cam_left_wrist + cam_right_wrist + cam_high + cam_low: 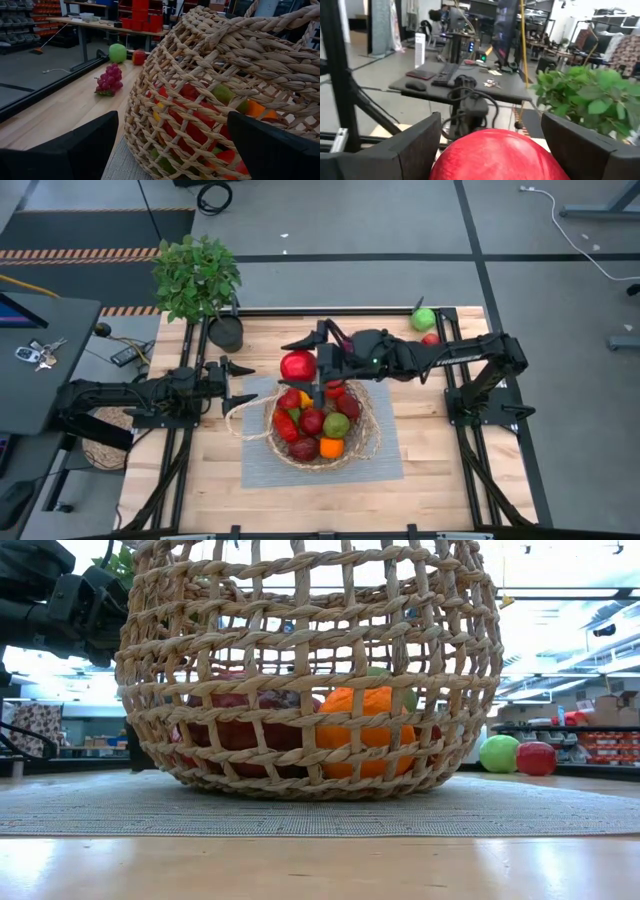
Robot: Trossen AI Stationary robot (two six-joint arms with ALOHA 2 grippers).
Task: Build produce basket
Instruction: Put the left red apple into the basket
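1. The right gripper (318, 362) hangs over the far rim of the basket (366, 442), its two fingers pinching one big red apple (298, 365).
2. The left gripper (236, 385) waits just left of the basket, fingers spread and holding nothing.
3. One basket sits on one grey mat (385, 465); inside lie about eight pieces, mostly red, with one orange (331, 447).
4. Beyond the basket, one green ball (424, 319) and one red piece (431, 339) lie at the far right, and one grape bunch (109, 80) lies on the table.
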